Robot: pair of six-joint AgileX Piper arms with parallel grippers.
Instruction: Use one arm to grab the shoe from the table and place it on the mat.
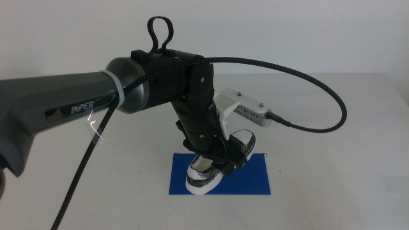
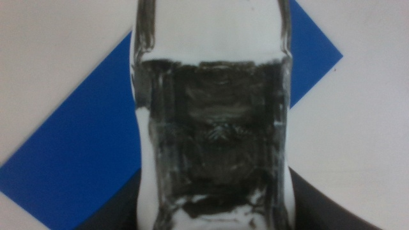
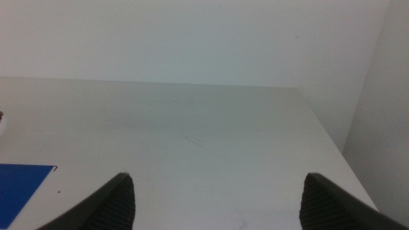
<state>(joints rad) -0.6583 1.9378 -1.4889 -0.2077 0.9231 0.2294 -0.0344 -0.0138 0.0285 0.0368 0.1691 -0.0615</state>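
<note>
Middle view: the left arm (image 1: 128,89) reaches in from the left side and bends down over the mat (image 1: 252,180), which lies flat near the front middle of the table (image 1: 358,160). Its gripper (image 1: 220,163) is closed on the shoe (image 1: 206,176) from above; the shoe's white toe sits over the mat's front left part, its heel toward the mat's rear edge. Whether the sole touches the mat cannot be told.

Left wrist view: the shoe (image 2: 214,128) fills the centre, gripped at its sides between the two dark jaws, with the blue mat (image 2: 83,160) beneath it and bare table (image 2: 358,140) at the corners.

Right wrist view: the right gripper (image 3: 217,198) hangs over the table (image 3: 204,128) with jaws spread wide, holding nothing; a corner of the mat (image 3: 19,185) shows beside it.
</note>
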